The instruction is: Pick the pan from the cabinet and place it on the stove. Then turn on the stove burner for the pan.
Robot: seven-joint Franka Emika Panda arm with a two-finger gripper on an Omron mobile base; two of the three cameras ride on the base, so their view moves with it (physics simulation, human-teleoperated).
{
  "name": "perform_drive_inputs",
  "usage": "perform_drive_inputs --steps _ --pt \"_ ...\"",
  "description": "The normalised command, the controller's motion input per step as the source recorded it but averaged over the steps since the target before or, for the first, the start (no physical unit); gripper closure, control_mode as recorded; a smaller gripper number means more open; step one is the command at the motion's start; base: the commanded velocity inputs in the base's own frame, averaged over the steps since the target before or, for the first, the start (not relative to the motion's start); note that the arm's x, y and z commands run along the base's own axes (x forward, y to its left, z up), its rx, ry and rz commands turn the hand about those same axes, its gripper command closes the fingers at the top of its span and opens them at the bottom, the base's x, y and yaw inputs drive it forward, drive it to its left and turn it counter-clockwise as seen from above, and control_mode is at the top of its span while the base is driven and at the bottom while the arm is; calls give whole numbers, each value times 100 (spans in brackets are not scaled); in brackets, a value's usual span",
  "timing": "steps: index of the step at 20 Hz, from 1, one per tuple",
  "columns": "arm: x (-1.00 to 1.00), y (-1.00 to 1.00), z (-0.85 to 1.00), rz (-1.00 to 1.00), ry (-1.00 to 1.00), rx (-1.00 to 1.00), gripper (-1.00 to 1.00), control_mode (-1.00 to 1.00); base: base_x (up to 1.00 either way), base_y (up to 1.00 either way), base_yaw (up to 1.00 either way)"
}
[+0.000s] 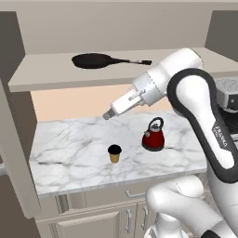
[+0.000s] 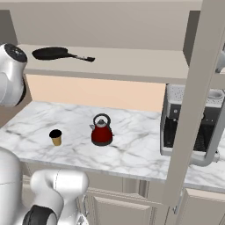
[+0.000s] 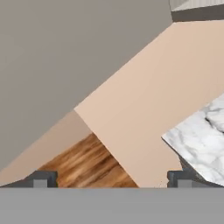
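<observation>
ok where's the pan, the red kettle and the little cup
pan [image 1: 93,60], left base view, middle of its round black bowl
red kettle [image 1: 153,137], left base view, its red body
cup [image 1: 115,154], left base view, its tan side under the dark top

You see the pan [image 1: 94,60] lying on the open cabinet [image 1: 56,79] shelf, handle pointing right; below it on the counter [image 1: 69,153] stands a cup [image 1: 114,153], with the kettle [image 1: 154,135] just right of it. A coffee machine [image 2: 189,127] sits further right, against the wall.
</observation>
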Motion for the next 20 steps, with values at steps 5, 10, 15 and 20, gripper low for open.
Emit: perform_drive_inputs --steps 5,10,15,20 --pt "35 -67 20 2 -25 0 -100 -100 0 0 0" --pt "38 -63 22 0 -25 1 -100 -100 0 0 0" --pt "33 -55 20 0 -21 1 -100 -100 0 0 0" --pt "29 -53 15 0 -18 0 -100 -100 0 0 0"
